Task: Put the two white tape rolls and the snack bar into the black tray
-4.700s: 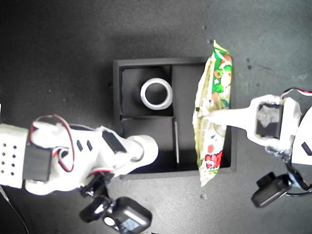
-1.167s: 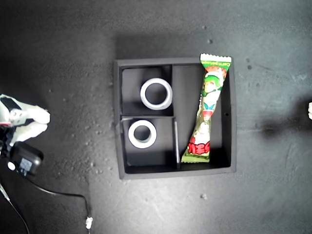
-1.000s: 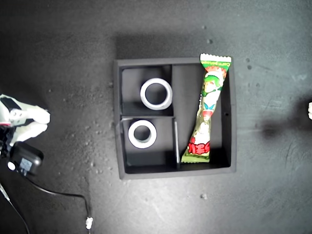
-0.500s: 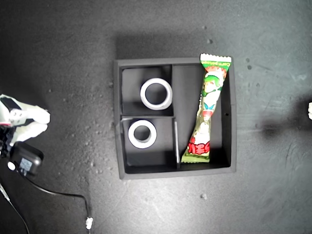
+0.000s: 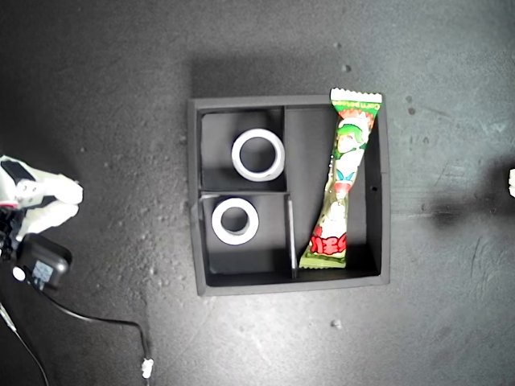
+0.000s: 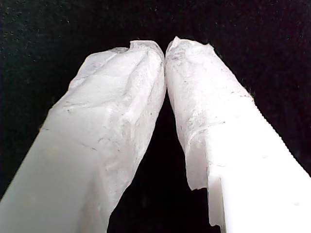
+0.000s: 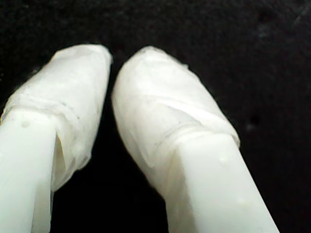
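A dark, speckled tabletop [image 5: 96, 80] fills the exterior view. Near its middle sits the square black tray [image 5: 385, 185], empty-handed arms well apart from it. The snack bar [image 5: 341, 178] lies slanted in the tray's long compartment, its crimped top end resting on the tray's far wall. The larger white tape roll [image 5: 258, 154] lies flat in the small compartment nearer that far wall; the smaller white tape roll [image 5: 235, 221] lies flat in the other small compartment. A white arm with a black camera and cable [image 5: 36, 225] shows at the exterior view's left edge. The first gripper [image 6: 165, 51] has its fingertips pressed together, holding nothing. The second gripper [image 7: 112, 60] has its fingers nearly touching, also holding nothing.
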